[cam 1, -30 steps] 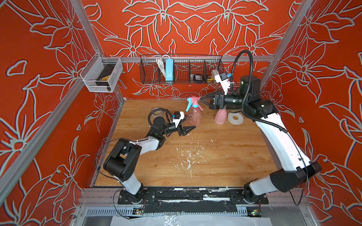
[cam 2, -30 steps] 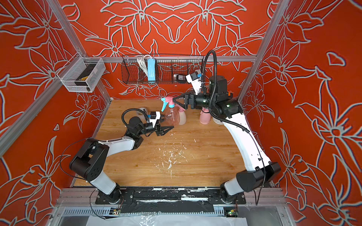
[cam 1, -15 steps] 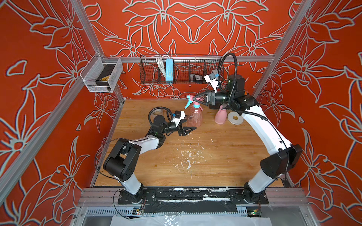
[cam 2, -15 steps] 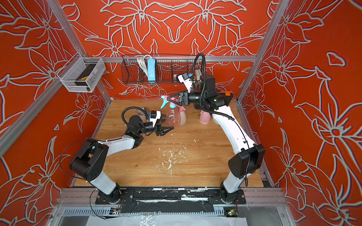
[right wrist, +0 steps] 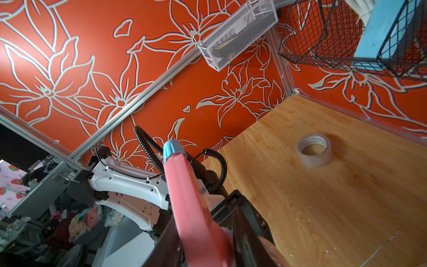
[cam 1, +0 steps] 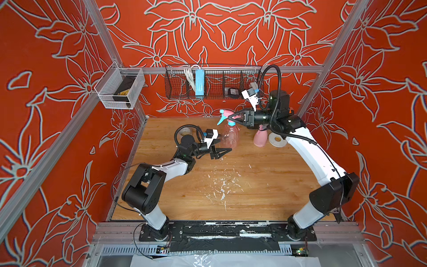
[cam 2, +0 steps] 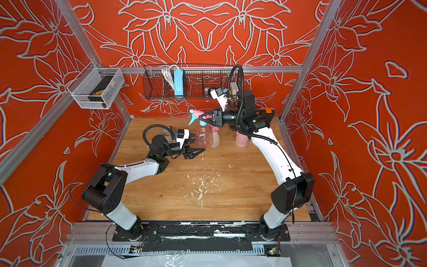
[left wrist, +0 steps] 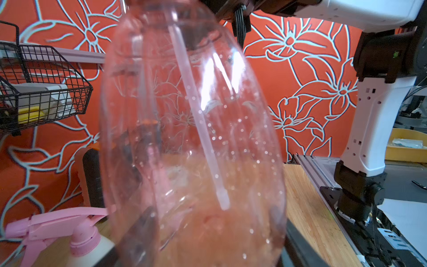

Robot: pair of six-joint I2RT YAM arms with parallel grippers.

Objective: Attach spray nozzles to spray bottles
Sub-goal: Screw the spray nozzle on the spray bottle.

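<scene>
We open wide on the wooden table [cam 1: 254, 185], flecked with white scraps [cam 1: 221, 187] mid-board. Both arms reach toward the back. Our left arm [cam 1: 171, 166] lies low, and the left gripper [cam 1: 227, 150] is clamped on the clear bottle [cam 1: 228, 137], right down at its base. In the left wrist view that bottle fills the frame.

Our right arm [cam 1: 309, 152] comes in higher. The right gripper [cam 1: 232, 117] is pinched on the nozzle [cam 1: 224, 113], which has a pink head and a blue tip and collar. The clear bottle stands upright at the back middle of the table with the nozzle sitting on its neck. Whether it's screwed tight, we can't tell.

Under the right arm stands the pink bottle [cam 1: 259, 139], with a tape roll [cam 1: 277, 140] just beside it. In a top view the white bottle [cam 2: 216, 139] sits just beside the clear one, partly hidden by it, and it carries an all-pink nozzle [left wrist: 53, 224].

Smallest of all is the dip tube [left wrist: 198, 115], slanting down inside the clear bottle.
</scene>
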